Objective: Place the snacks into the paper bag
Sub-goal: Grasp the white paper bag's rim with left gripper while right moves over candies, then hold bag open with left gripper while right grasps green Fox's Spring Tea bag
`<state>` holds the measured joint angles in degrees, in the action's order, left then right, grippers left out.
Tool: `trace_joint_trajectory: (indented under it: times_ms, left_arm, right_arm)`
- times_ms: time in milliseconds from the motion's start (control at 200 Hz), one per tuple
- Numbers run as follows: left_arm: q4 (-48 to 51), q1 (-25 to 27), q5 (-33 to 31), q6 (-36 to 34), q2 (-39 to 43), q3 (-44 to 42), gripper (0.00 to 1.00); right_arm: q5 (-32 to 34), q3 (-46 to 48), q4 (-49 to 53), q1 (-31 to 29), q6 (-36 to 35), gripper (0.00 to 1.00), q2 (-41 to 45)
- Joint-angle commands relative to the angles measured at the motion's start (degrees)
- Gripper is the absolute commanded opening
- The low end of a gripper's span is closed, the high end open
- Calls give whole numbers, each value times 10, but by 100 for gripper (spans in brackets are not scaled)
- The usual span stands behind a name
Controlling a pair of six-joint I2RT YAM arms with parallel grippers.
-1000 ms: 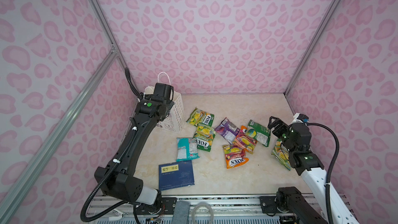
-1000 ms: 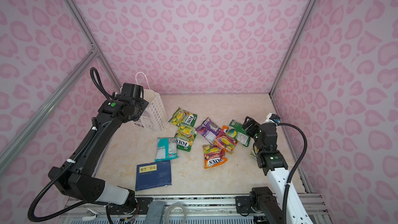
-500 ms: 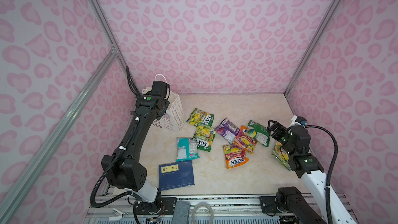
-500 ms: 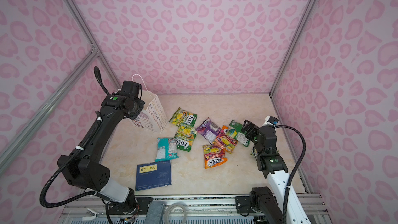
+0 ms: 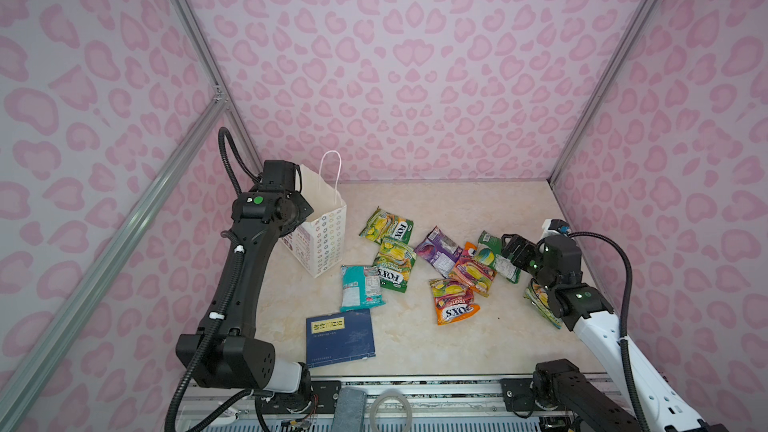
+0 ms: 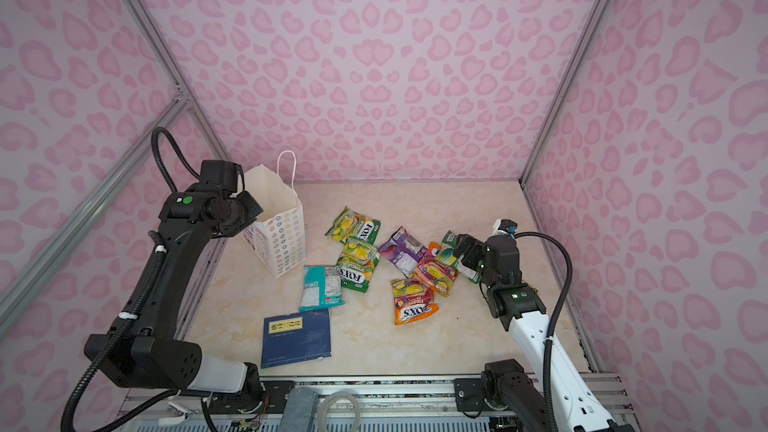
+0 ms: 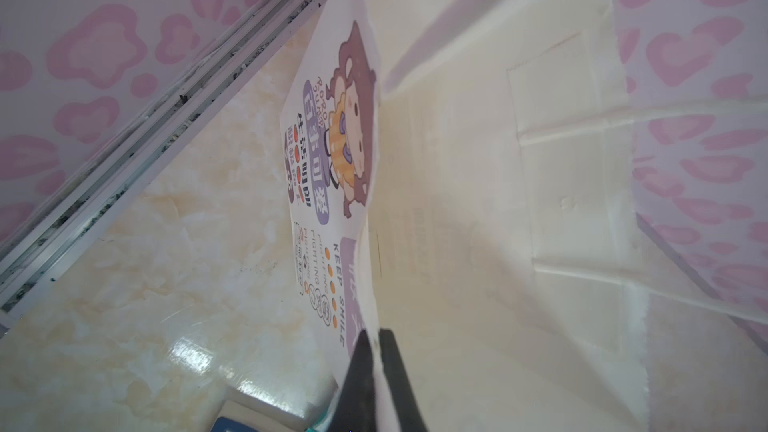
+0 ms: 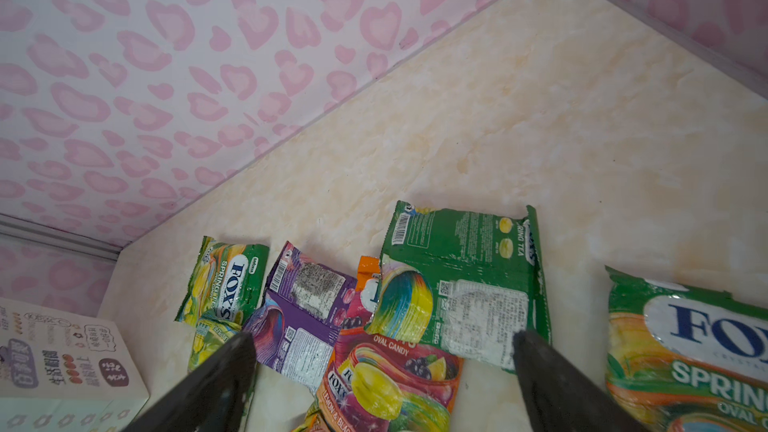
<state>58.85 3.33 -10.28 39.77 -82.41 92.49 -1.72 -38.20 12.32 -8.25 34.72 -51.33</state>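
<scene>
Newly, your left tool (image 7: 375, 338) clamped the thin rim of the paper bag (image 7: 478, 201); right tool (image 8: 382, 351) stayed apart over glossy snacks (image 8: 461, 280).

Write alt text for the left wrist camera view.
The left pincer is shut on the rim of an open white paper bag. A cartoon girl is printed on its outside; a beige marbled table lies below.

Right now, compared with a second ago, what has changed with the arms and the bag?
The left gripper shifted left to the rim of the paper bag and closed on its printed front wall. The right gripper, open, edged toward the snacks. The snacks and the blue book lie where they were.
</scene>
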Motion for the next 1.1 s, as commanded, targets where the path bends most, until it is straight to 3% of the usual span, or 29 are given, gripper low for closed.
trace_joint_trajectory:
  times_ms: [0,140,235,400,605,680,810,1095]
  left_arm:
    - [3,0,-3,-69,31,-30,2]
    - [-12,0,16,-96,63,-66,2]
    - [-39,0,64,-107,92,-92,2]
    - [-95,0,148,-110,132,-128,2]
    - [-117,0,175,-117,150,-163,2]
    - [-127,0,173,-116,162,-179,2]
    - [-136,-7,173,-113,168,-195,2]
    - [-178,-68,278,-60,165,-197,2]
  right_arm:
    - [19,-7,21,-1,-21,98,-27]
    - [41,-11,45,5,-13,98,-52]
    - [101,-18,92,29,18,98,-62]
    - [112,-12,145,145,98,98,-78]
    - [80,25,131,271,130,98,-66]
    - [52,52,105,315,130,98,-56]
    - [-74,104,34,396,134,98,-65]
    - [-196,137,-66,408,144,97,-140]
